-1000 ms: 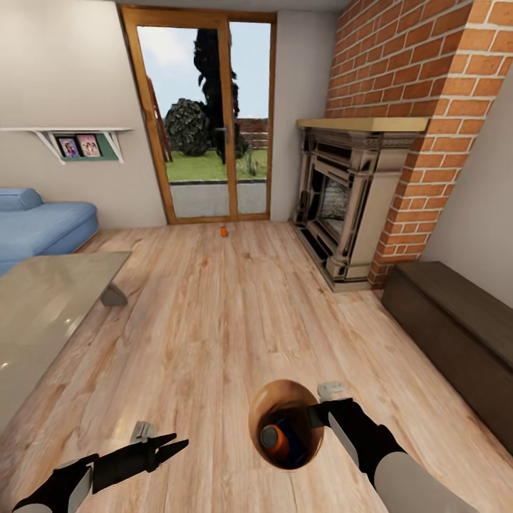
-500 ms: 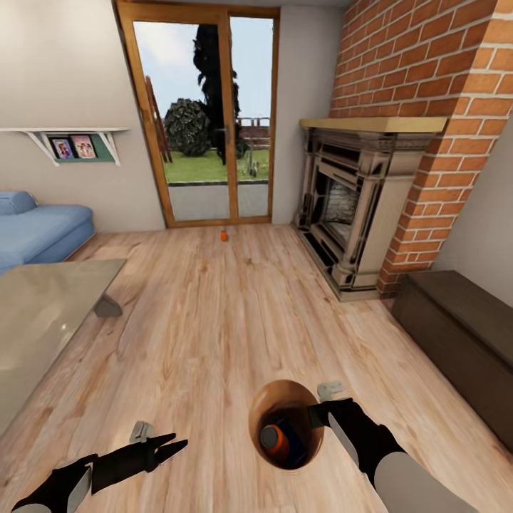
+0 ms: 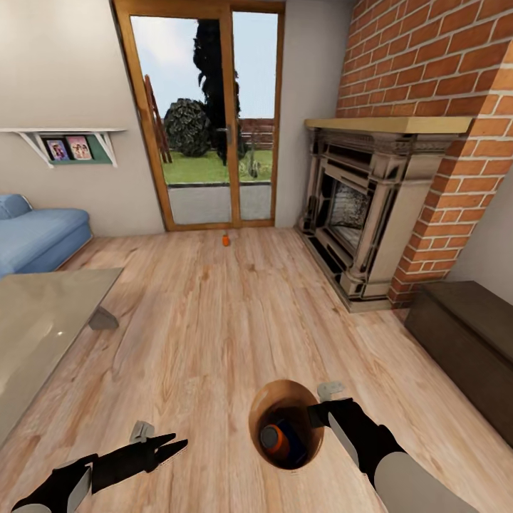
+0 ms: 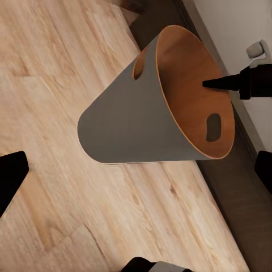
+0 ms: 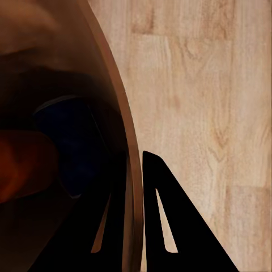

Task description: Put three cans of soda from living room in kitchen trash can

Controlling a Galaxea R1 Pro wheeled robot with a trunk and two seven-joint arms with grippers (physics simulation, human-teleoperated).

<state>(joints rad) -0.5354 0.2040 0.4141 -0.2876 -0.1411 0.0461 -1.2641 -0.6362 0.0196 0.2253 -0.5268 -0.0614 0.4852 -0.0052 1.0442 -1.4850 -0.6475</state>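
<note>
The tash can (image 3: 286,423), grey outside and copper-brown inside, hangs low in front of me, and my right gripper (image 3: 311,415) is shut on its rim. In the right wrist view the two fingers (image 5: 170,226) straddle the rim wall (image 5: 129,170). Inside lie an orange can of soda (image 3: 273,439) and a dark blue one (image 3: 293,434), also seen as the dark blue can (image 5: 73,147) and orange can (image 5: 22,170). A third orange can (image 3: 225,241) stands on the floor by the glass door. My left gripper (image 3: 178,442) is open and holds nothing, left of the tash can (image 4: 136,124).
A low grey coffee table (image 3: 35,320) and blue sofa (image 3: 35,239) are on the left. The brick fireplace (image 3: 363,214) and a dark low cabinet (image 3: 470,342) line the right. Light wood floor (image 3: 214,320) stretches ahead to the glass door (image 3: 206,121).
The whole view has shifted as the camera moved: the fireplace, cabinet and far orange can sit slightly lower and further right. Both arms and the tash can keep their places in the view.
</note>
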